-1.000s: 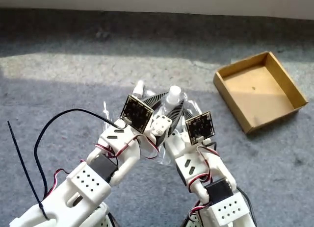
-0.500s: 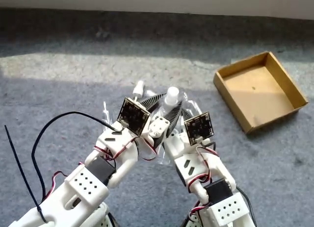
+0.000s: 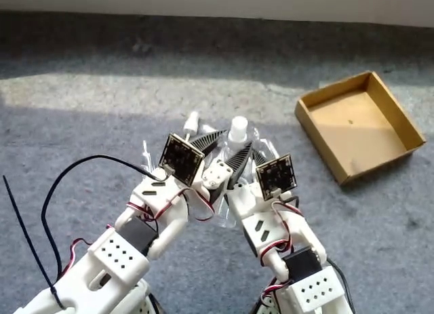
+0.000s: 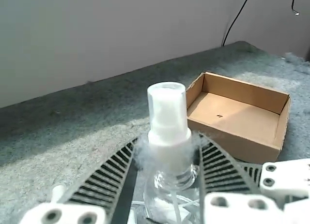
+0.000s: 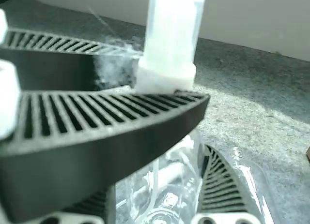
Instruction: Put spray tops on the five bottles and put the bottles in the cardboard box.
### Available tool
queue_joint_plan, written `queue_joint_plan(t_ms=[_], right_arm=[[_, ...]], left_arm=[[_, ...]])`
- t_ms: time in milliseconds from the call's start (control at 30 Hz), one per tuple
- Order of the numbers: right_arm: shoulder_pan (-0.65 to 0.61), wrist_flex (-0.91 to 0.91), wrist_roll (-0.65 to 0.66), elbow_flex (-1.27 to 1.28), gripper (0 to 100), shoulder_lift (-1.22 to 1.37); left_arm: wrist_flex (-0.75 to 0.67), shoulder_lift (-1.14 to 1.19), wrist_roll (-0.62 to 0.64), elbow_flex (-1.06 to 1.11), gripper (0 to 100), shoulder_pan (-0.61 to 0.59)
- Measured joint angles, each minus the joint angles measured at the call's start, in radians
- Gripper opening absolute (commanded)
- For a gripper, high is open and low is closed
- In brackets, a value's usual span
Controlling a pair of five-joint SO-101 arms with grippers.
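While bottle (image 4: 169, 197) is pinched by right gripper (image 5: 155, 200), spray top (image 4: 167, 112) on its neck is being released by fingers (image 4: 218, 171) of left gripper (image 4: 168, 149).

- Mid-frame, a white top (image 5: 172, 35) sits on a clear bottle (image 5: 167, 180).
- The left gripper (image 5: 170, 79) crosses the foreground, its black ribbed fingers (image 5: 97, 117) parted around the top's collar (one in front, one behind).
- The right gripper (image 5: 157, 200) clasps the bottle lower down.
- A second bottle (image 5: 249, 185) lies just beside it.
- In the background are grey carpet (image 5: 261, 103) and a pale wall (image 5: 271, 16).
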Motion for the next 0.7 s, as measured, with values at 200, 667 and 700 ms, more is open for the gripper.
queue_joint_plan(t_ms=[200,667,700], right_arm=[[0.0,0.0,0.0,0.0,8.0,0.0],[0.002,0.0,-0.003,0.0,8.0,0.0],[0.002,0.0,-0.003,0.0,8.0,0.0]], left_arm=[[0.002,0.002,0.0,0.0,13,-0.044],[0.196,-0.209,-0.011,-0.012,13,-0.046],[0.232,-0.244,-0.011,-0.012,13,-0.046]])
